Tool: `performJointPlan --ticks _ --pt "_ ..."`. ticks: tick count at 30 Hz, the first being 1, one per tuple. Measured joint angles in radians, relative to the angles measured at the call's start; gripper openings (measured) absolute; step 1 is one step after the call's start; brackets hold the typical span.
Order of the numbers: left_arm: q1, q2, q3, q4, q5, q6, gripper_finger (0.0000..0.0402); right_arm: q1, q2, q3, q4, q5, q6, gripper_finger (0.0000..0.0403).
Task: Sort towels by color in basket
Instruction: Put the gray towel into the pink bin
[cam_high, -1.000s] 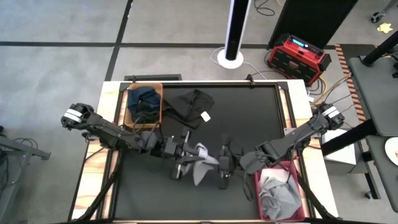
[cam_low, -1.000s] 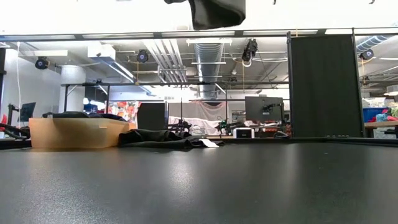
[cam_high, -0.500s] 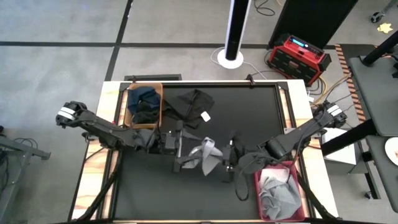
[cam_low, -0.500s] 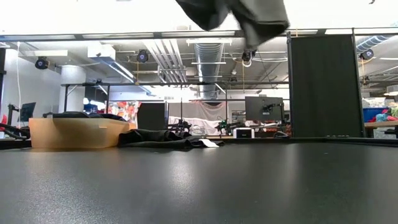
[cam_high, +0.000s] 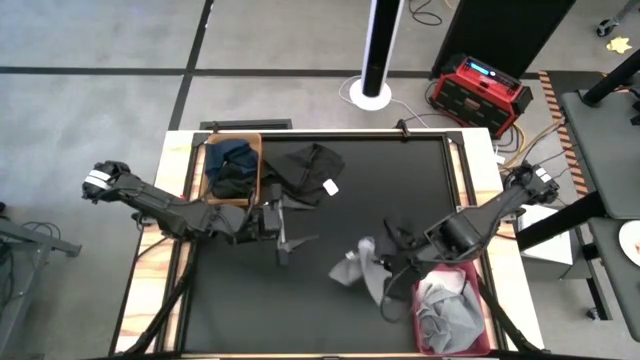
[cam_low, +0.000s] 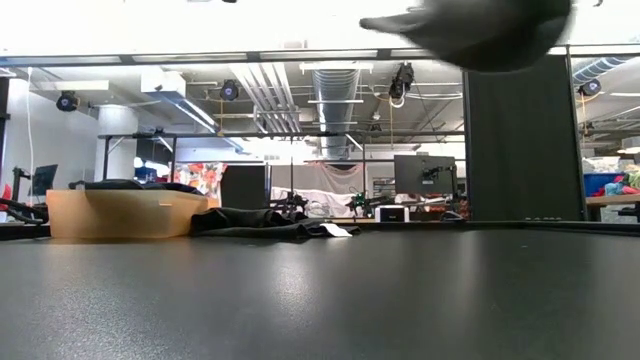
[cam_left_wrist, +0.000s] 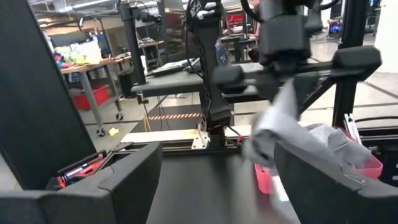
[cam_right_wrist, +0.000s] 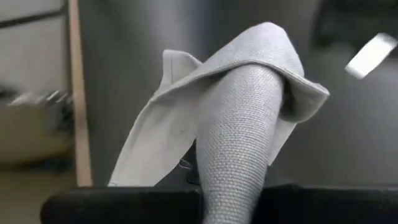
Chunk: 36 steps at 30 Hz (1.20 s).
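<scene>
Coarse-woven grey cloth towel (cam_right_wrist: 236, 118), matt black tabletop (cam_high: 400, 190), glossy red plastic basket (cam_high: 418, 300).

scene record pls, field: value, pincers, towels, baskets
left pincer: open, empty, over the mat's left half
right pincer: shut on grey towel, towel hanging off the mat
red basket: front right corner, grey towels inside
tan basket: back left corner, dark and navy towels inside
black towel: loose on the mat beside the tan basket, white tag showing
table: black mat, otherwise bare
</scene>
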Motion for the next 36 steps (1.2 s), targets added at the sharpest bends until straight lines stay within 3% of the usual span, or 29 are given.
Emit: performJointPlan --ticks 6,9,16,27,36 --pt "0.000 0.006 0.000 0.000 -0.003 0.005 0.0288 0.045 0.000 0.007 -0.080 -0.266 0.110 0.0013" --pt "0.000 0.008 0.000 -0.002 -0.003 0.007 0.0287 0.083 0.000 0.007 -0.150 -0.338 0.132 0.0013" --pt "0.000 0.008 0.000 -0.019 -0.003 0.007 0.0287 0.187 0.013 0.000 -0.555 -0.344 0.454 0.0013" --pt "0.000 0.009 -0.001 -0.034 -0.043 0.008 0.0287 0.274 0.019 -0.093 -0.540 -0.446 0.776 0.0013" --pt "0.000 0.009 -0.002 -0.039 -0.045 0.008 0.0287 0.278 0.090 -0.192 -0.416 -0.401 0.679 0.0012"
